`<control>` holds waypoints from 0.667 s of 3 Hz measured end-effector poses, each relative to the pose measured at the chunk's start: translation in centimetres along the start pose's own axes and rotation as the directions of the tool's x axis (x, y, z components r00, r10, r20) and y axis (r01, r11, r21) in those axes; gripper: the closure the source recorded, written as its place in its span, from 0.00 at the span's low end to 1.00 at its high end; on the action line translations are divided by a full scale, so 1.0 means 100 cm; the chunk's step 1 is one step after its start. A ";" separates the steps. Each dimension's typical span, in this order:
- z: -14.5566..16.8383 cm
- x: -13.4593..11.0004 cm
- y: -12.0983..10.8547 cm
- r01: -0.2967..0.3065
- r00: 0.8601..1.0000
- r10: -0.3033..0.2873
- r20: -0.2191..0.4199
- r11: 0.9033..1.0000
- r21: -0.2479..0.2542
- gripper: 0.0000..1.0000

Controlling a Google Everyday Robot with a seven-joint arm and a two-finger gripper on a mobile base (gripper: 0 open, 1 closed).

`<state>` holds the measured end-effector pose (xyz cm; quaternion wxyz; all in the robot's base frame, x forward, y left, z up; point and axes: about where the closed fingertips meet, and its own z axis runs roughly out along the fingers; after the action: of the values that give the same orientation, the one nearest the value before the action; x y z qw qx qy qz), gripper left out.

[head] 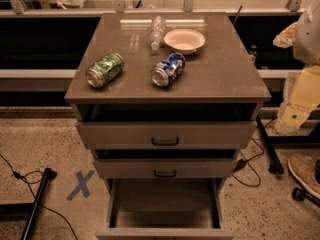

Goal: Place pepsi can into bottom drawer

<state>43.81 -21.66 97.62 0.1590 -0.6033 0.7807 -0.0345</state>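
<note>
Well out at three o'clock from the cabinet top (225, 69), the gripper (300, 99) hangs; whether it is open or closed I cannot say. The pepsi can (168, 70) lies on its side at seven o'clock of the bowl (184, 40). It could roll from a poor pinch and miss the open bottom drawer (165, 232) at six o'clock.

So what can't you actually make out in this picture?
- Hand: camera view shows only a pale shape at the right edge, cut off by the frame, so its pose is unclear.
- Bottom drawer: the picture's lower edge cuts off its front.
- Two upper drawers: insides hidden under the countertop and in shadow.
- Pepsi can: lettering too small to read.
</note>
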 end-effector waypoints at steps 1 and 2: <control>0.000 0.000 0.000 0.000 1.000 0.000 0.000 1.000 0.000 0.00; 0.011 -0.022 -0.025 0.035 0.999 -0.034 -0.027 0.999 0.017 0.00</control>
<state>46.92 -20.12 97.64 0.1535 -0.6147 0.7720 -0.0520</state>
